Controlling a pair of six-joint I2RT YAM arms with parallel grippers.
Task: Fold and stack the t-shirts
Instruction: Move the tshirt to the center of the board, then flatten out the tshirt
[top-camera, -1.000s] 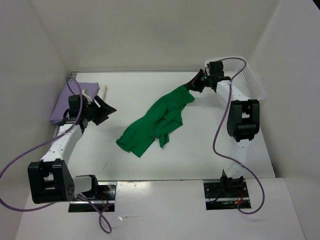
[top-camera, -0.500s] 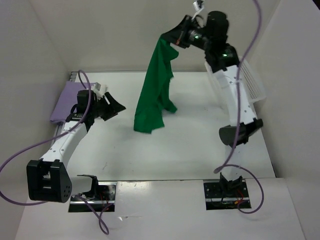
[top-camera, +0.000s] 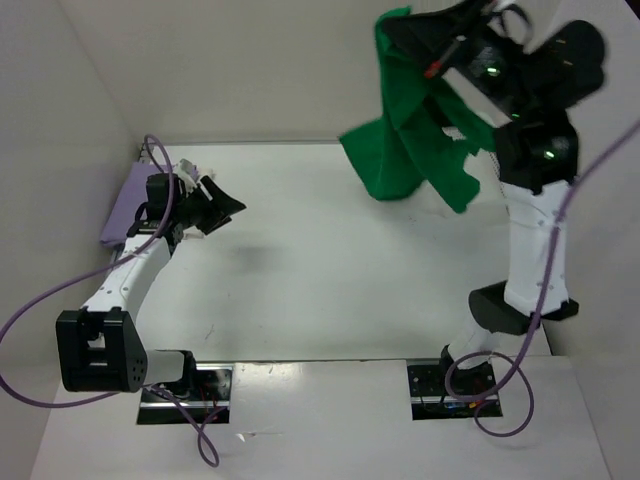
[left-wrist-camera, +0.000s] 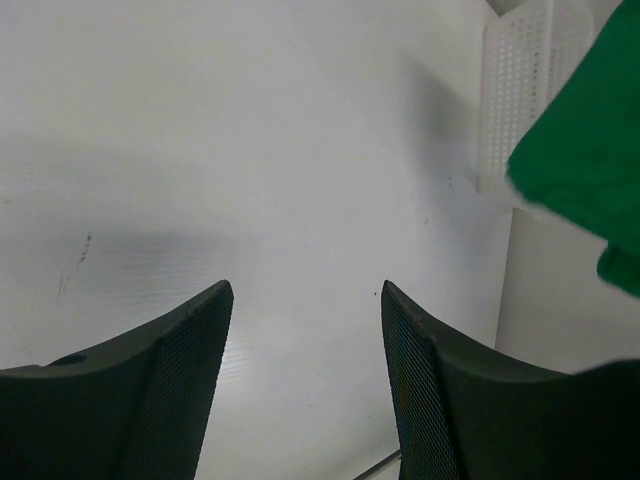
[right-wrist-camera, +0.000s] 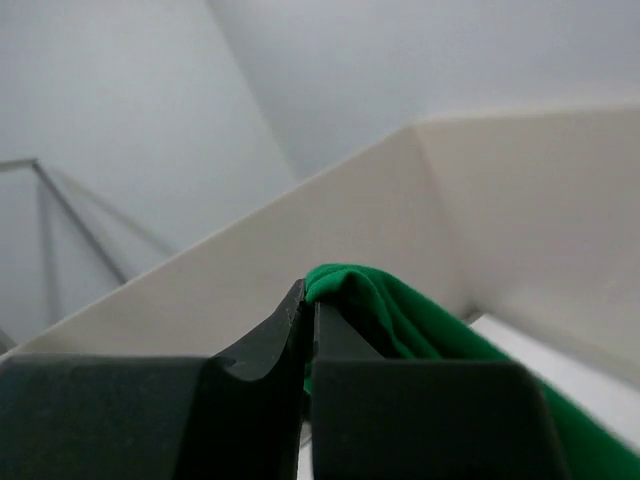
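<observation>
My right gripper (top-camera: 398, 22) is raised high at the back right, shut on a bunched edge of the bright green t-shirt (top-camera: 405, 150). The shirt hangs below it in folds, clear of the table. In the right wrist view the jaws (right-wrist-camera: 308, 300) pinch the green cloth (right-wrist-camera: 400, 320) at their tips. A lavender t-shirt (top-camera: 122, 205) lies flat at the far left of the table. Just right of it my left gripper (top-camera: 228, 205) stands open and empty over bare table. The left wrist view shows its fingers (left-wrist-camera: 305, 290) apart and the green t-shirt (left-wrist-camera: 590, 150) far off.
A white lattice basket (left-wrist-camera: 515, 100) stands against the right wall, seen in the left wrist view. White walls enclose the table (top-camera: 320, 270) on the left, back and right. The raised right arm (top-camera: 535, 200) leans over the table's right side.
The right arm has lifted the green t-shirt from the table's middle to high up at the back right. The left gripper has edged slightly right.
</observation>
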